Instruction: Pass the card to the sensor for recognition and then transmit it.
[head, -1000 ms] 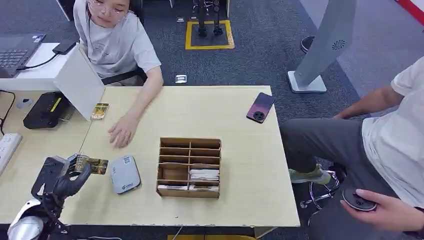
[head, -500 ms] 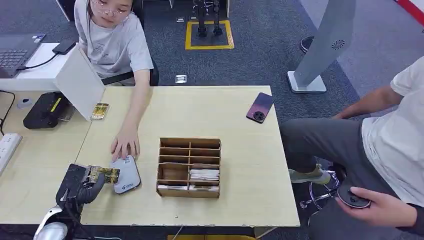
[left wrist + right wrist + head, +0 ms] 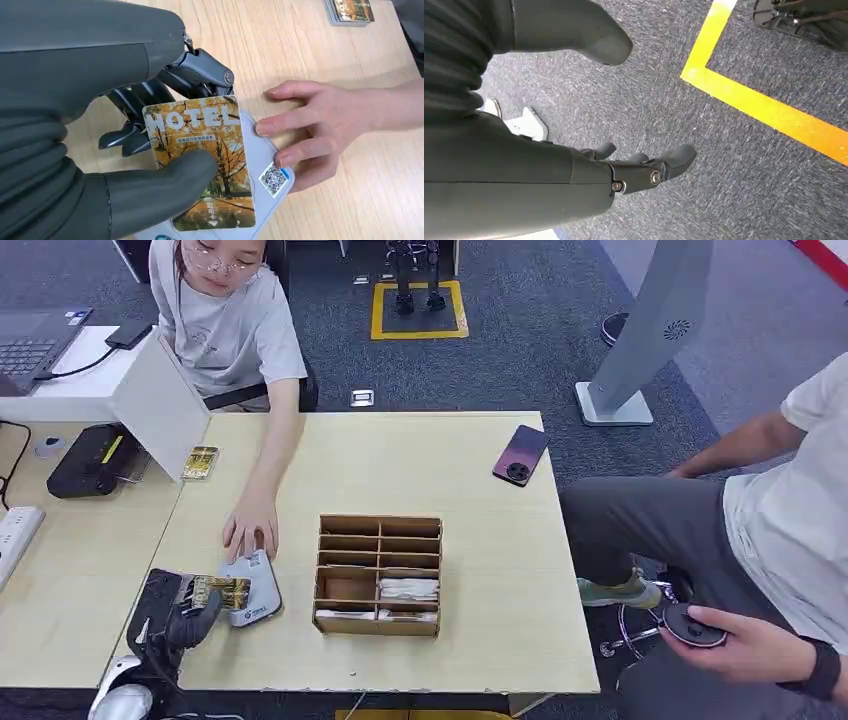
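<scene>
My left hand [image 3: 180,615] pinches a hotel card [image 3: 222,591] with an autumn-tree picture between thumb and fingers. The card [image 3: 202,160] lies flat over the grey sensor pad [image 3: 252,588], which carries a small QR sticker [image 3: 273,180]. A person's hand [image 3: 250,530] rests on the far end of the sensor [image 3: 272,160], fingertips close to the card. My right hand [image 3: 644,170] hangs over the carpet with fingers apart and nothing in it.
A wooden compartment box [image 3: 378,575] stands right of the sensor. A second card [image 3: 200,462], a black device [image 3: 90,460] and a white panel [image 3: 160,405] sit at the back left, a phone [image 3: 520,455] at the back right. Another person [image 3: 780,540] sits on the right.
My left hand has lowered the card, moving it slightly rightward from the sensor's left edge to above the sensor. The person's hand has slid forward onto the sensor's far end.
</scene>
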Available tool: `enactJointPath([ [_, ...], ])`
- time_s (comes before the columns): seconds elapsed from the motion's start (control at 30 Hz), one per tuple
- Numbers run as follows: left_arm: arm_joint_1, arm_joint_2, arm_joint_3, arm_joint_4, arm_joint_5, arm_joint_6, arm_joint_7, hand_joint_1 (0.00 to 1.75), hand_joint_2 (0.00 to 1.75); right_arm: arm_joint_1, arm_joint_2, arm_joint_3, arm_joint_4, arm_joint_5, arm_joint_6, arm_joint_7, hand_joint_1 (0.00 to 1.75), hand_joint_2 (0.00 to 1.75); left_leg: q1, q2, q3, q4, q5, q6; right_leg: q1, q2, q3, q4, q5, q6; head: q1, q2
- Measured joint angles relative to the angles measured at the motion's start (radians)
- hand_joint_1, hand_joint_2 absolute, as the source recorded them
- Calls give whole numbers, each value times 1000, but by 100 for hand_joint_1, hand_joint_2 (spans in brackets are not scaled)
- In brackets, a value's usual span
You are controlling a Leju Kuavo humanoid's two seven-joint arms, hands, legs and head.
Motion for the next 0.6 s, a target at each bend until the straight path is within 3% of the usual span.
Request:
enactJointPath([
  [0.6, -7, -11, 0, 9, 0, 1, 0, 175, 175, 0, 0, 1, 0, 0, 0, 0, 0, 175, 0, 0, 0, 0, 0, 0, 0, 0, 0, 0, 0, 0, 0, 0],
])
